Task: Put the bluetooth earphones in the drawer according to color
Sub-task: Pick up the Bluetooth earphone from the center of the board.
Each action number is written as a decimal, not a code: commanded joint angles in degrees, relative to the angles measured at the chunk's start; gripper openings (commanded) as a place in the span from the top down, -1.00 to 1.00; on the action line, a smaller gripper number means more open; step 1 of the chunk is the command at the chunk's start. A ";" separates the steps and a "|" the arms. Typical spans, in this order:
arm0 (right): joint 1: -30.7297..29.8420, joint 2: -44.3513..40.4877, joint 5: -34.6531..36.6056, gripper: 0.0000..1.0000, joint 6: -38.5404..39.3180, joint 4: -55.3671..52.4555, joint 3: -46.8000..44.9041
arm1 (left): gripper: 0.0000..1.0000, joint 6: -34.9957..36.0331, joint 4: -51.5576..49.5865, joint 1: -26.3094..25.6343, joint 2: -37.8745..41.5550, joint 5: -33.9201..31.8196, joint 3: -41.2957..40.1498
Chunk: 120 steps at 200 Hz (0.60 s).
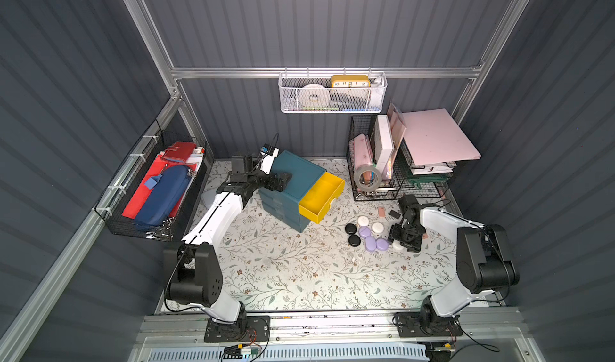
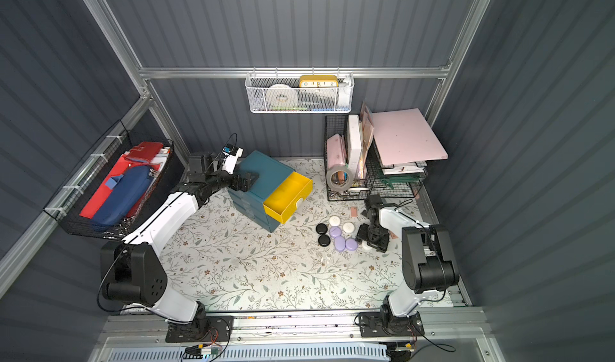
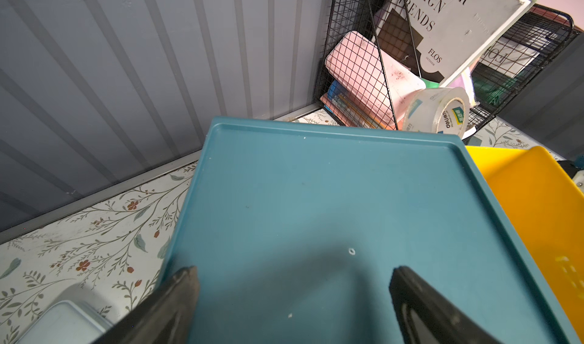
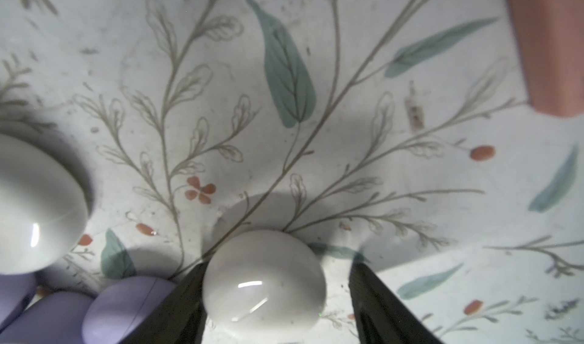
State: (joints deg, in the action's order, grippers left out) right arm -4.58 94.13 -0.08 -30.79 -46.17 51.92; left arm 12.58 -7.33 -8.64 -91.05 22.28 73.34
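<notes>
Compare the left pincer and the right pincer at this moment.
The left pincer is up over the teal cabinet; the right pincer is down at the table. The left pincer's jaws have nothing between them; the right pincer's straddle a white earphone case, not yet clamped. Both stand open.

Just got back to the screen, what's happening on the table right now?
The right gripper is down at the floral tabletop, jaws open either side of a small white rounded earphone case, not clamped yet. The left gripper sits open over the teal plastic drawer cabinet, whose yellow top drawer is pulled out and looks empty. Two more white cases, three lavender cases and two black cases lie loose nearby.
</notes>
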 commanded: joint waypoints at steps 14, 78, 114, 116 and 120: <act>0.62 1.83 -2.10 -0.34 -0.59 2.92 -1.69 | -0.99 -1.05 -7.70 0.12 -3.07 -0.77 -2.53; 0.62 1.32 -2.71 0.01 -0.59 2.93 -2.44 | -0.99 -1.24 -7.61 0.12 -3.00 -0.31 -2.44; 0.62 1.07 -3.26 0.36 -0.37 3.25 -2.31 | -0.99 -1.24 -7.61 0.12 -2.91 -0.36 -2.38; 0.62 1.06 -3.26 0.40 -0.34 3.28 -2.27 | -0.99 -1.24 -7.61 0.12 -2.91 -0.32 -2.38; 0.62 0.92 -3.39 0.46 -0.37 3.33 -2.26 | -0.99 -1.24 -7.61 0.08 -2.91 -0.33 -2.41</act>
State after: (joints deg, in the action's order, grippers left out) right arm -3.86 93.93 0.14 -31.40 -46.24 51.53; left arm 12.58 -7.31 -8.64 -91.05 22.33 73.34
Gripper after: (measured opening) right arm 0.549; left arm 0.994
